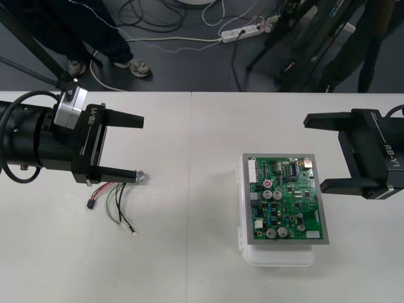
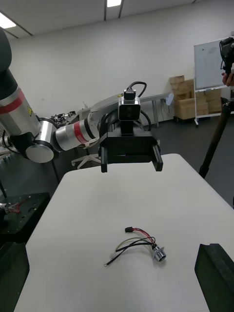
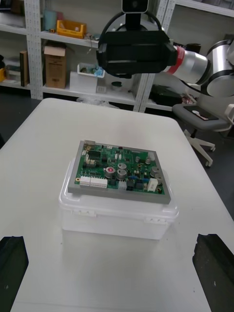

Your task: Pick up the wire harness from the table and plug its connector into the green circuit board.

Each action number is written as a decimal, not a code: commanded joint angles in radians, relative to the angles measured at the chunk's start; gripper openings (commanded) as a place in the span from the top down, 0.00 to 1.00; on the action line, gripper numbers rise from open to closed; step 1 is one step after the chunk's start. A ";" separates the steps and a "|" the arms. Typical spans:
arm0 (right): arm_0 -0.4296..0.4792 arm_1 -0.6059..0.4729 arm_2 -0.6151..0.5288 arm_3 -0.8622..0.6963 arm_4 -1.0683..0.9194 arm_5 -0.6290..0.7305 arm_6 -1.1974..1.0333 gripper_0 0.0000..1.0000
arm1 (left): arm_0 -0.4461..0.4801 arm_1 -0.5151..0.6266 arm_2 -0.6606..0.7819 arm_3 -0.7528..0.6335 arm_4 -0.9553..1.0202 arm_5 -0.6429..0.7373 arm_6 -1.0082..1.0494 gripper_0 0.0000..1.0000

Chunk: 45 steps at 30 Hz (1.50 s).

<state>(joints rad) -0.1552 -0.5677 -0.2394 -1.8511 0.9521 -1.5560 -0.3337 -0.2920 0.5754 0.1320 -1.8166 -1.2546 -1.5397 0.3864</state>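
The wire harness (image 1: 115, 197) lies loose on the table at the left, its red, black and green wires fanned out. Its black plug (image 1: 91, 203) points left and its round metal socket (image 1: 142, 177) appears beside the near fingertip of my left gripper (image 1: 129, 146). That gripper hovers open well above the harness. The right wrist view shows the harness (image 2: 139, 243) on the table in front of the left gripper (image 2: 130, 163). The green circuit board (image 1: 285, 199) rests on its white base (image 1: 278, 257) at the right. My right gripper (image 1: 319, 153) stands open at the board's right side.
In the left wrist view the board (image 3: 119, 170) on its base (image 3: 117, 217) faces me, with the right gripper (image 3: 134, 53) beyond it. Bare table lies between harness and board. Cables and a power strip (image 1: 243, 31) lie on the floor past the far edge.
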 commanded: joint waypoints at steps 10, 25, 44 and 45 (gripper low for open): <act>-0.009 0.031 -0.020 -0.135 0.071 0.068 0.170 0.00 | -0.081 0.236 -0.061 -0.006 -0.014 -0.031 -0.066 0.00; 0.103 0.117 0.057 -0.157 0.094 0.131 0.148 0.00 | -0.197 0.448 -0.218 -0.007 -0.048 -0.031 -0.416 0.00; 0.144 0.138 0.141 -0.209 0.188 0.134 0.137 0.00 | -0.377 0.607 -0.562 -0.006 -0.157 0.176 -0.959 0.00; 0.144 0.140 0.144 -0.207 0.191 0.136 0.136 0.00 | -0.381 0.610 -0.577 -0.007 -0.158 0.187 -0.972 0.00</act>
<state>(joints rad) -0.0229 -0.4507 -0.1228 -2.0263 1.1272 -1.4305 -0.1774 -0.5974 1.1251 -0.3661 -1.8164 -1.3980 -1.4637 -0.5724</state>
